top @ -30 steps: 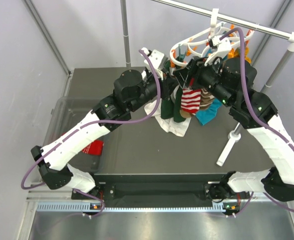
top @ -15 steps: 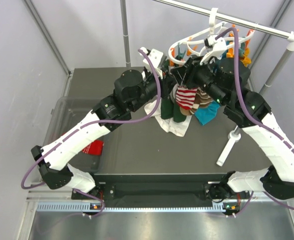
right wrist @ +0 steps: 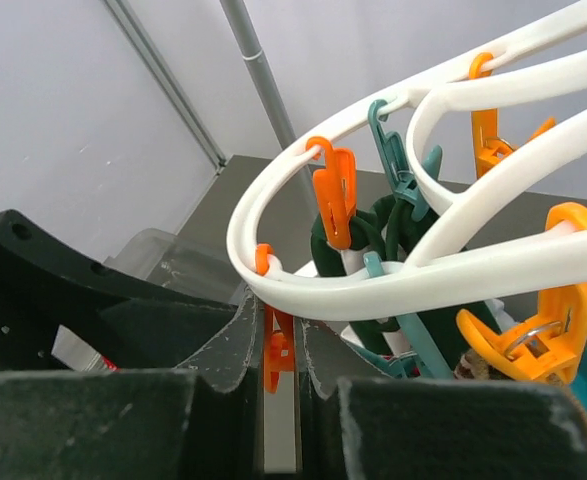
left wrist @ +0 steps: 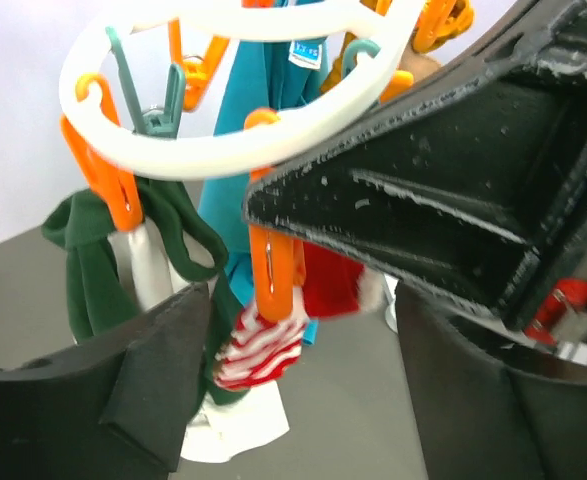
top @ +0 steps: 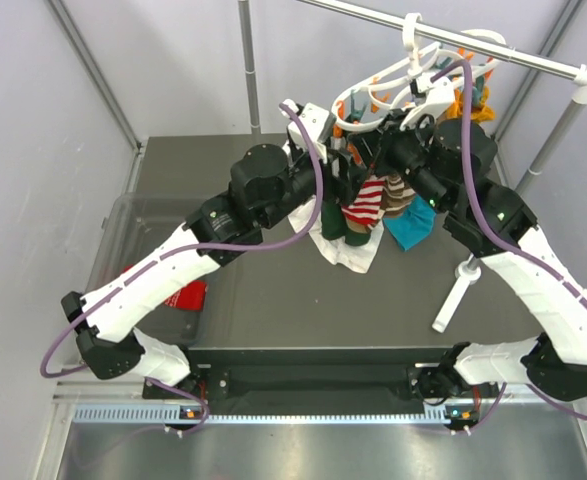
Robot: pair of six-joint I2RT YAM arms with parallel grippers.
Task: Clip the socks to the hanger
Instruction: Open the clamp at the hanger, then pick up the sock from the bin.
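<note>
The white hanger (top: 393, 75) hangs by its hook from the rail, and several socks are clipped under it. The red-and-white striped sock (top: 365, 203) dangles from an orange clip (left wrist: 273, 275). My left gripper (left wrist: 303, 350) is open, its jaws standing wide on either side of that sock (left wrist: 268, 350) without touching it. My right gripper (right wrist: 280, 340) is shut on an orange clip (right wrist: 276, 362) just under the hanger's ring (right wrist: 373, 280). A brown-and-cream striped sock (top: 398, 195) hangs beside the red one. A green sock (left wrist: 88, 270) is clipped further left.
The grey rail (top: 493, 45) rests on a slanted pole (top: 458, 290) at the right, and a vertical pole (top: 248, 60) stands on the table, toward its back. A teal sock (top: 413, 228) and a white cloth (top: 351, 252) hang low. At left, a clear bin (top: 123, 230) holds a red item (top: 185, 295).
My left gripper has opened and let go of the striped sock. My right gripper has shut on an orange clip. The hanger has swung a little left and up.
</note>
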